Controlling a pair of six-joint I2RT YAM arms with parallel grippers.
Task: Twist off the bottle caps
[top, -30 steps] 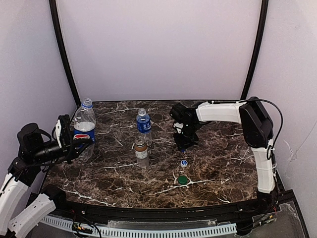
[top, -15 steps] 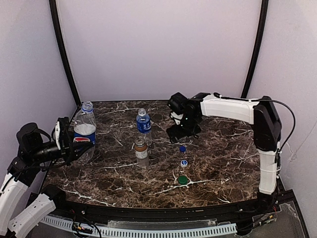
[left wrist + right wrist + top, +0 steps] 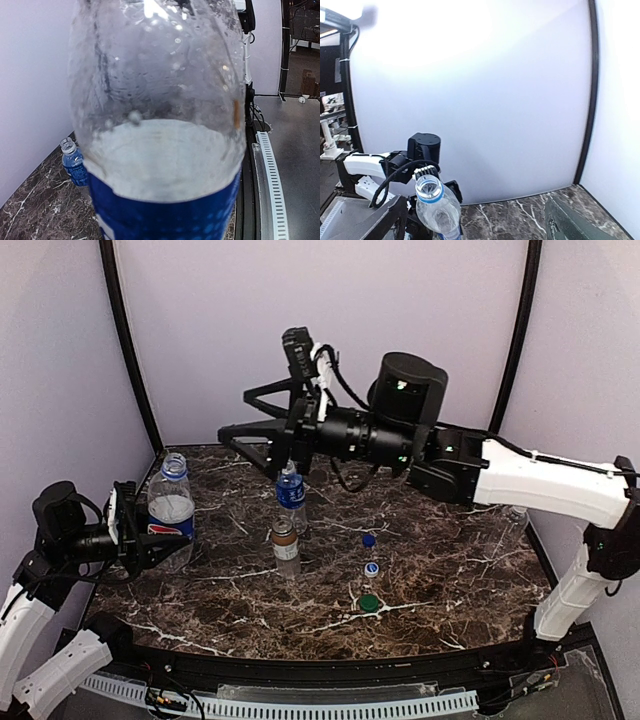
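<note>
**Right gripper wide open up high, left gripper at the big bottle**

The right gripper [image 3: 236,416] is hanging high above the back of the table [image 3: 450,590], its jaws spread wide and gripping nothing. Below it, a small blue-labelled bottle [image 3: 290,490] is standing upright, with a short brown bottle [image 3: 285,545] just in front.

The left gripper [image 3: 150,535] is reaching around the label of the big logo bottle [image 3: 170,502] at the table's left edge. I cannot tell whether it is actually squeezing the bottle. That bottle's neck is showing open.

3 caps are lying in a loose line right of the brown bottle: a blue cap [image 3: 369,539], a blue cap with a white top [image 3: 372,568], and nearest, a green cap [image 3: 369,603].
</note>
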